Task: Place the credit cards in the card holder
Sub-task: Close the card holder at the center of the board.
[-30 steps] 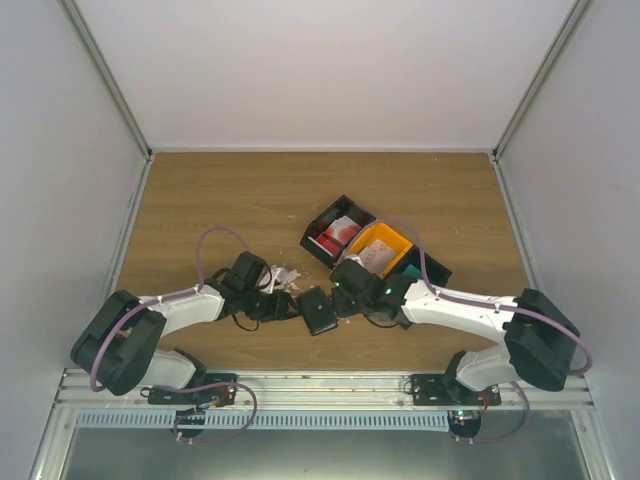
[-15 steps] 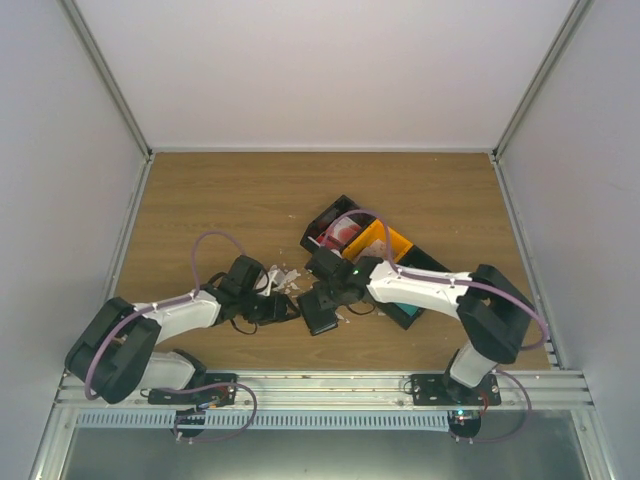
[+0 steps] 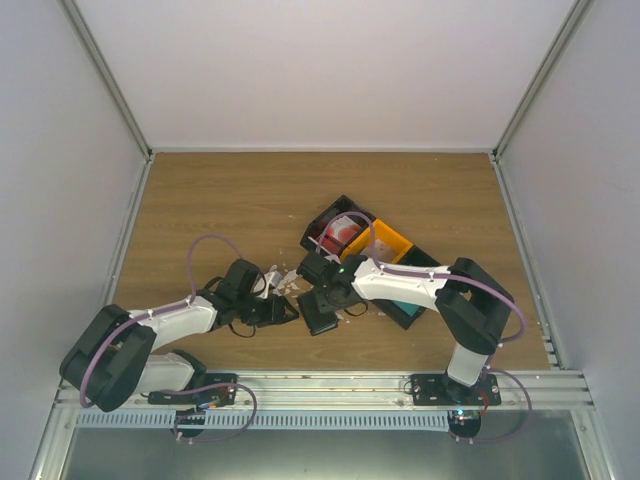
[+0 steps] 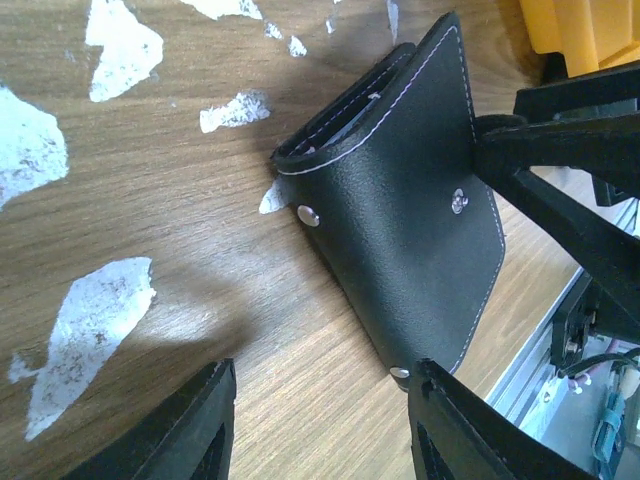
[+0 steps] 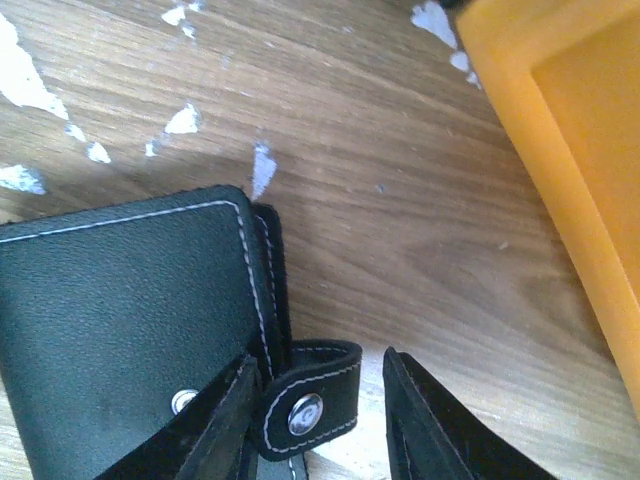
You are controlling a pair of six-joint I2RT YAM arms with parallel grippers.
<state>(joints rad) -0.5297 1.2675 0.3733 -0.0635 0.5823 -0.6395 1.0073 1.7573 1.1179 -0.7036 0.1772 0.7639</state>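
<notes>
The black card holder lies shut on the wood between my two grippers. My right gripper stands open astride its snap strap. One finger touches the strap and the other stands a little off it. My left gripper is open just left of the holder with bare wood between its fingers. Its right fingertip is close to the holder's near corner. A red-and-white credit card lies in a black bin.
Three bins stand in a row behind and right of the holder: a black one, an orange one and another black one, partly under my right arm. White scraps dot the wood.
My right arm has come down over the card holder, and its jaws have narrowed round the strap. My left gripper has hardly moved beside the holder.
</notes>
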